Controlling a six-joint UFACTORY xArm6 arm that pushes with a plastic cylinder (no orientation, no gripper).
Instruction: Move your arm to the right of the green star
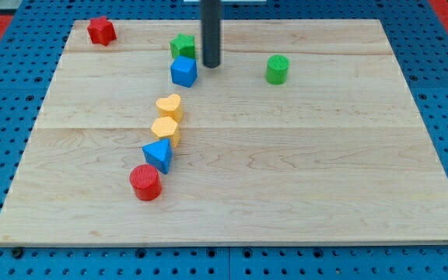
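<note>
The green star (pixel 182 45) lies near the view's top, left of centre, on the wooden board (pixel 302 171). My tip (pixel 211 65) is the lower end of a dark rod that comes down from the view's top. It stands just to the right of the green star and a little below it, with a small gap. A blue block (pixel 183 71) sits directly below the star, just left of my tip.
A green cylinder (pixel 277 69) stands to the right of my tip. A red block (pixel 101 31) lies at the top left. A yellow heart (pixel 169 106), a yellow block (pixel 165 129), a blue triangle (pixel 159 155) and a red cylinder (pixel 145 183) form a line down the left middle.
</note>
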